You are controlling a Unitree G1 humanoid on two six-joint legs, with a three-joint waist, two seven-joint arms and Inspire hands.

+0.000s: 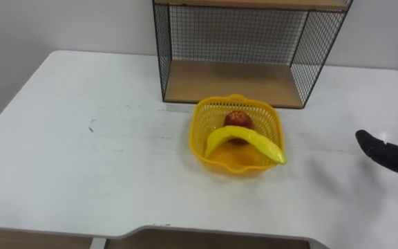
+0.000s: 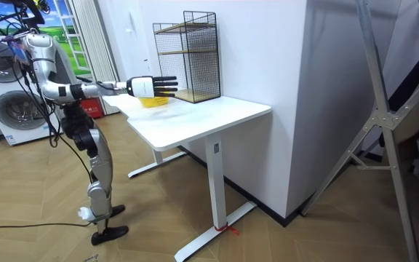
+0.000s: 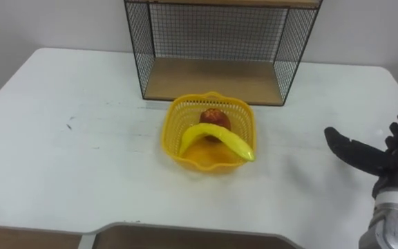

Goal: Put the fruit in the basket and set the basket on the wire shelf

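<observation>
Shelf [image 1: 233, 83] cut off at the top edge; right hand [image 1: 392, 155] cut off at the right edge; banana [image 1: 244, 140] hides part of the apple [image 1: 238, 119].

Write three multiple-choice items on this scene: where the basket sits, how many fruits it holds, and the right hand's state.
1. Where is the yellow basket?
A. on the white table, before the wire shelf
B. inside the shelf
C. on the floor
2. How many fruits lie in it?
A. none
B. two
C. four
3. The right hand is:
A. shut on the basket
B. open, apart from the basket
C. shut on a fruit
Key: 1 A, it stands on the tabletop outside the shelf; 2 B, a banana and a red apple; 3 B, straight fingers, nothing held.
</observation>
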